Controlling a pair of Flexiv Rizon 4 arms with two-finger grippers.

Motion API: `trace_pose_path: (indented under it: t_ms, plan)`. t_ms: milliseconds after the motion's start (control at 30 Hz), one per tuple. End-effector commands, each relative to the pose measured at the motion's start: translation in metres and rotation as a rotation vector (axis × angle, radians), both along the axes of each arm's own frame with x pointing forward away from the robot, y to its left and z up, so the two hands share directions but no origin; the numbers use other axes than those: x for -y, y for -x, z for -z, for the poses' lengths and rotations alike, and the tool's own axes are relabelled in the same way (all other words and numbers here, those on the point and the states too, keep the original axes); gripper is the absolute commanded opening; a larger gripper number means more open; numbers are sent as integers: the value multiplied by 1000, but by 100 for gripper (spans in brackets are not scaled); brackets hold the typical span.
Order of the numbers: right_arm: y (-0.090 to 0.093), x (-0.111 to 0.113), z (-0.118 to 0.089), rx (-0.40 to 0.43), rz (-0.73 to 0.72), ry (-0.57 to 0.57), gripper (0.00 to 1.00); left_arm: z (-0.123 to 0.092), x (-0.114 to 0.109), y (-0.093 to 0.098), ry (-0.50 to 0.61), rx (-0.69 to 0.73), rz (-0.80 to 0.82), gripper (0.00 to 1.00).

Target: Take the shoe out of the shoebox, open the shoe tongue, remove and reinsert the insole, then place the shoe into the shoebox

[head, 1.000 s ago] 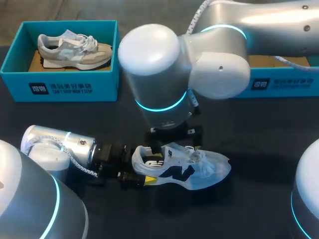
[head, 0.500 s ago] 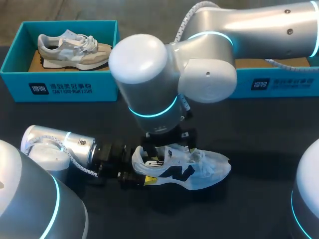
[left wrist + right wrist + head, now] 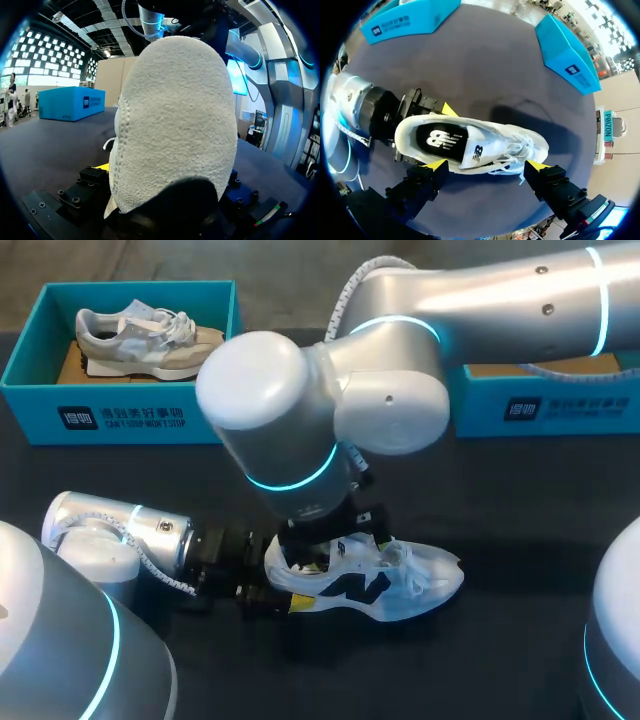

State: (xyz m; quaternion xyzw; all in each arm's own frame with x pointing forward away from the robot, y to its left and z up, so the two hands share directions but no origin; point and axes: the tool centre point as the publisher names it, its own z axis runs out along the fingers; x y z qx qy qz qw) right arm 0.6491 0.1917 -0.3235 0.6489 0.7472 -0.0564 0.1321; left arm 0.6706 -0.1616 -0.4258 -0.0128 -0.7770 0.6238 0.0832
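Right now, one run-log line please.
left gripper: jaws shut on white shoe heel | right gripper: jaws open, above shoe | insole: inside

Right gripper [image 3: 486, 164] spread (left gripper [image 3: 281, 580] clamped).

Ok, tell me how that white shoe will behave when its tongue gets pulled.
Probably light: the white shoe looks thin-walled. Its tongue and laces look soft, so likely floppy. With the left gripper clamping its heel, it should hardly slide.

A robotics lab: the silver left arm [image 3: 110, 535] and right arm [image 3: 330, 410], ringed in blue light, over a dark bench [image 3: 520, 510]; a teal shoebox [image 3: 120, 418] at eleven o'clock, a second shoebox [image 3: 560, 408] at two
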Motion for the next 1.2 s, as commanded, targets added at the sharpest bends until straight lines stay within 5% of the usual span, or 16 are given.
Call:
trace_pose_path:
  t_ms: [33, 433, 1200]
  plan:
    - [0, -7, 8, 120, 350, 127, 100, 3, -2, 2, 1, 0, -1, 0]
    - [-17, -7, 15, 126, 364, 127, 100, 3, -2, 2, 1, 0, -1, 0]
    - [-16, 40, 19, 121, 475, 93, 100, 3, -2, 2, 1, 0, -1, 0]
